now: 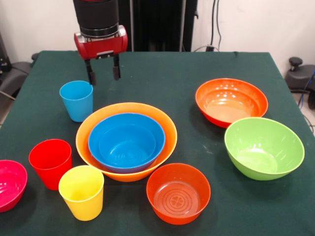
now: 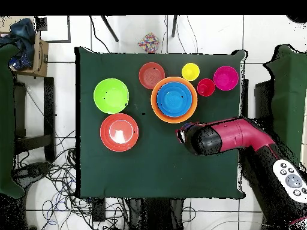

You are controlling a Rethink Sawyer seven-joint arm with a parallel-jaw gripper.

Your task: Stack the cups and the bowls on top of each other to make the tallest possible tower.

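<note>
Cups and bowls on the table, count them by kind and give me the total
Cups: 3, light blue cup, red cup, yellow cup
Bowls: 6, pale orange bowl, blue bowl, magenta bowl, lime green bowl, two red-orange bowls
Total: 9

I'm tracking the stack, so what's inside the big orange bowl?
The blue bowl sits nested inside the pale orange bowl. The orange bowl's floor is covered, so anything beneath the blue one can't be seen.
</note>
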